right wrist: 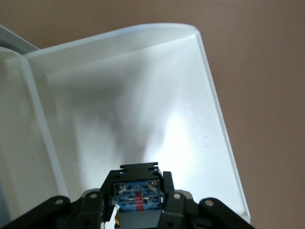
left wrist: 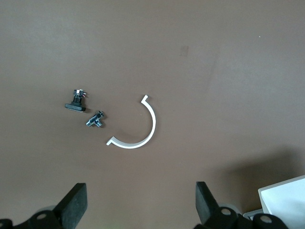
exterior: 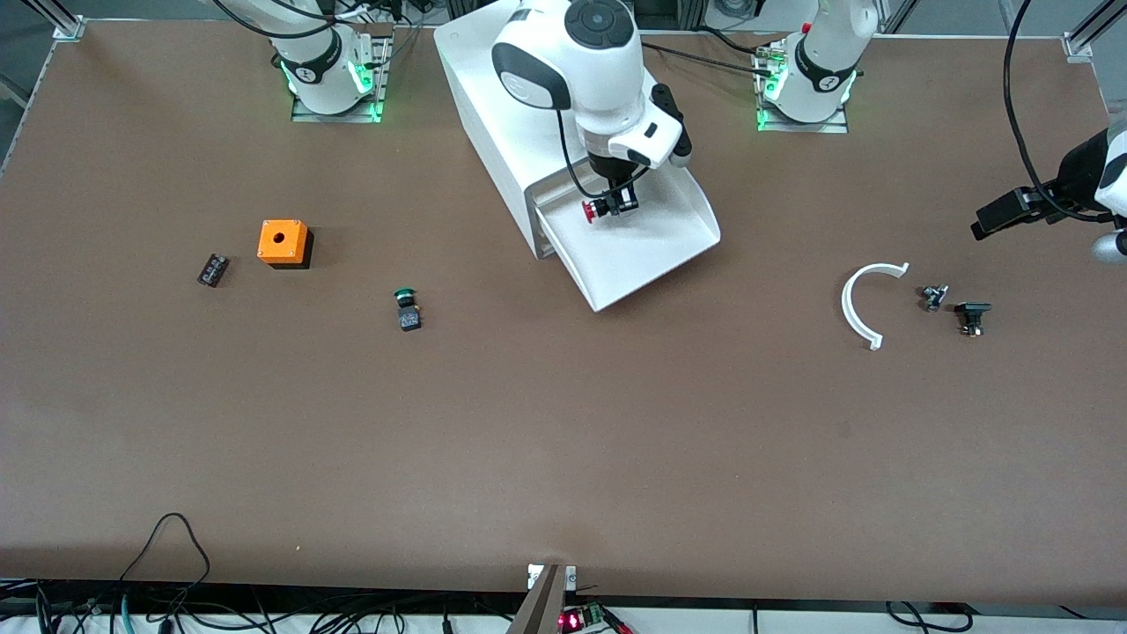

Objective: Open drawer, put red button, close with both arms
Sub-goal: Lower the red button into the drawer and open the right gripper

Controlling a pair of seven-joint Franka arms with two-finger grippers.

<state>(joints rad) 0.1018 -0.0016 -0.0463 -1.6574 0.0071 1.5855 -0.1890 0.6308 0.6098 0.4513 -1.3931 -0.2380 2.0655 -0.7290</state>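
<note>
The drawer [exterior: 651, 251] is pulled out of the big white cabinet [exterior: 493, 114] and its white tray is bare. My right gripper [exterior: 614, 204] is shut on the red button [exterior: 592, 210] and holds it over the inner part of the open drawer. In the right wrist view the button's black and blue body [right wrist: 138, 193] sits between the fingers above the tray [right wrist: 143, 114]. My left gripper [exterior: 999, 216] is open and empty, up over the table at the left arm's end; its fingers [left wrist: 76, 202] are spread wide.
A green-capped button [exterior: 407, 309] lies on the table, with an orange box with a hole [exterior: 283, 243] and a small black block [exterior: 212, 269] toward the right arm's end. A white curved piece [exterior: 863, 304] and two small black parts [exterior: 972, 316] lie toward the left arm's end.
</note>
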